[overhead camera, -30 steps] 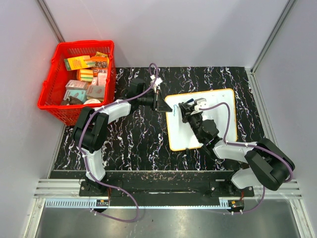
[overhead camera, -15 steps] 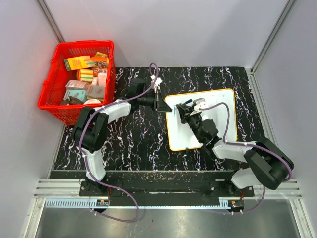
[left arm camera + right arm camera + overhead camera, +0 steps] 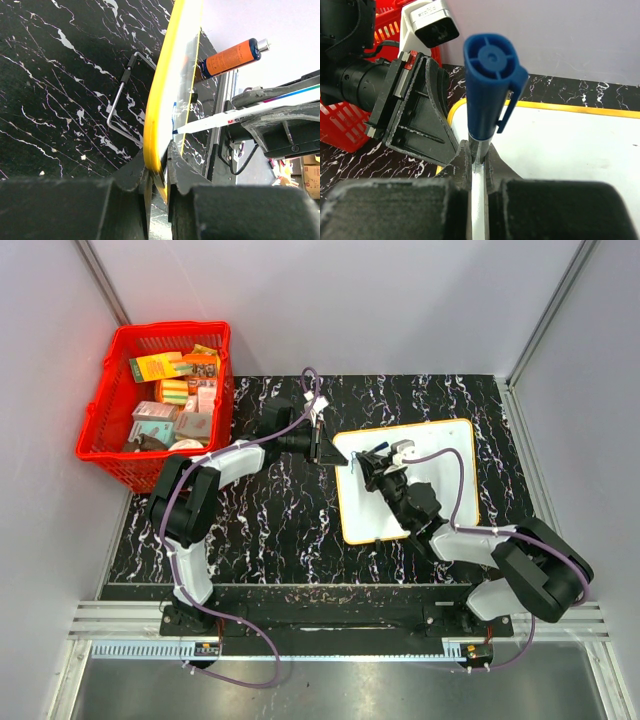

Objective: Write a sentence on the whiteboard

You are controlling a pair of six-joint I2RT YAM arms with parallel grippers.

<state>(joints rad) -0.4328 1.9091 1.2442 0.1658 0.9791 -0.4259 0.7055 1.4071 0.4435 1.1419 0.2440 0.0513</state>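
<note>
Whiteboard (image 3: 440, 455): flat white rectangle, rounded corners, thin orange-yellow rim. It sits on the right half of the black marbled worktop (image 3: 270, 530), well apart from the red basket (image 3: 105, 440) off the far-left corner. Its long axis runs left to right, with the right end skewed slightly away from the arm bases.

Writing: only a short blue stroke (image 3: 174, 111) shows, near the left rim.

Left claw (image 3: 159, 175): closed to a narrow gap, pinching the board's left rim. The board is seen edge-on between the fingers.

Right claw (image 3: 479, 160): fully closed around a marker (image 3: 490, 75), which has a white barrel and a blue cap on its back end. The marker's axis slants down toward the left rim, with its tip at the surface beside the stroke.
</note>
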